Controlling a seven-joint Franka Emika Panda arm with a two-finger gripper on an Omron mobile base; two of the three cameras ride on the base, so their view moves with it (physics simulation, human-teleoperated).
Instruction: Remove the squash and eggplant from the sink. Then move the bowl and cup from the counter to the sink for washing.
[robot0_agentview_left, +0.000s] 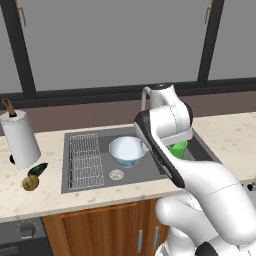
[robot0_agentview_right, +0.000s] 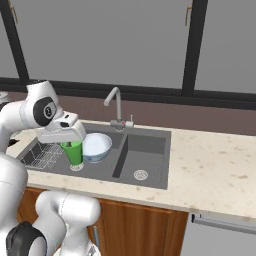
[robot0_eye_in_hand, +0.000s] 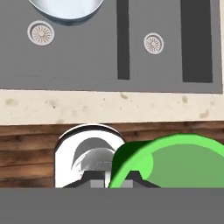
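Cup (robot0_eye_in_hand: 175, 162): bright green, smooth and tapered; your hand view has its rim closest of all, and from the right base view you see it hanging upright high in front of the sink, not yet over the basin.
Gripper (robot0_agentview_right: 70, 142): your fingers are pinched shut on the cup's rim.
Bowl (robot0_agentview_left: 127, 151): wide and round, white inside, pale blue-grey outside; you'll find it sitting in the left basin well behind and below the cup.
Sink (robot0_agentview_right: 150, 177): dark grey, matte, two rectangular basins with round drains and a raised divider; a wire rack (robot0_agentview_left: 84, 160) fills its left end.
Faucet (robot0_agentview_right: 116, 107): curved steel, behind the divider.
Squash (robot0_agentview_left: 30, 183): small, round, yellow-brown, on the counter (robot0_agentview_right: 215, 170) left of the sink.
Eggplant (robot0_agentview_left: 37, 169): near-black, elongated, touching the squash.
Open room: you have the right basin bare, and beige speckled stone beyond it.
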